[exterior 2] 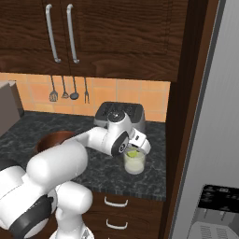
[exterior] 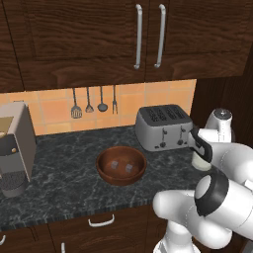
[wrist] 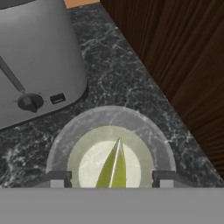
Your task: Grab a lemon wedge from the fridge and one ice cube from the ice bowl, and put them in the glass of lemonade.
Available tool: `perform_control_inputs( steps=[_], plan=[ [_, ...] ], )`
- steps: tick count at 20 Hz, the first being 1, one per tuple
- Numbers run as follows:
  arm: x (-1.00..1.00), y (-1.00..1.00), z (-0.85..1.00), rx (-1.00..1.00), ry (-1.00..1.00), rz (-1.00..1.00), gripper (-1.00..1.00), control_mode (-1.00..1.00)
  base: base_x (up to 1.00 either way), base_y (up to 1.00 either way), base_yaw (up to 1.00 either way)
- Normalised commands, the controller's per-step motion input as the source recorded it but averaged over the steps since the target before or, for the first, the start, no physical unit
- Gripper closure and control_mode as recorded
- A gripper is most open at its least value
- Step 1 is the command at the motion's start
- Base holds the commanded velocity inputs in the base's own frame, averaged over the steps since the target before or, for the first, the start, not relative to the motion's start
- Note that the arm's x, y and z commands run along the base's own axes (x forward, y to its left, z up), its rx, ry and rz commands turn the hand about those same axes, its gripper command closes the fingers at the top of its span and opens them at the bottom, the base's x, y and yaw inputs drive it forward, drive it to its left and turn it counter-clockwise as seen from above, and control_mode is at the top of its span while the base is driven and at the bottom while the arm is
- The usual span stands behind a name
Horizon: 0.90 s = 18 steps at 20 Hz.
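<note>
The glass of lemonade [wrist: 111,131] stands on the dark counter beside the toaster, seen from straight above in the hand view. My gripper [wrist: 111,177] hangs just over its rim, open, its two fingertips [wrist: 56,178] standing wide apart. The yellow-green lemon wedge [wrist: 114,166] lies between them over the pale liquid, touching neither tip. From the right base view the wedge [exterior 2: 133,153] sits at the top of the glass [exterior 2: 134,164], right under the gripper [exterior 2: 136,149]. The reddish-brown ice bowl [exterior: 109,174] holds two ice cubes [exterior: 129,168] left of the glass [exterior: 200,162]. The grey fridge [exterior 2: 219,116] stands at the right.
A steel toaster [exterior: 163,127] stands close behind the glass. A dark wooden panel [wrist: 183,65] rises just right of it. A coffee machine [exterior: 15,148] is at the counter's left end. Utensils [exterior: 94,104] hang on the tiled wall under the upper cabinets.
</note>
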Motion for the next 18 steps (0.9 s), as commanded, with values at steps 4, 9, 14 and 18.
perform_control_inputs(
  steps=[4,9,14,18],
  plan=[
    [0.0,0.0,0.08,0.0,0.0,0.0,-1.0,-1.0,0.0,0.0,0.0],
    [-0.01,0.0,0.21,0.0,0.0,0.0,-1.0,-1.0,0.0,0.0,0.0],
    [-0.29,0.0,0.13,0.01,-0.02,0.0,-1.0,-1.0,0.0,0.0,0.0],
    [-0.44,0.0,0.11,0.02,-0.07,0.0,-1.0,-1.0,0.0,0.0,0.0]
  ],
)
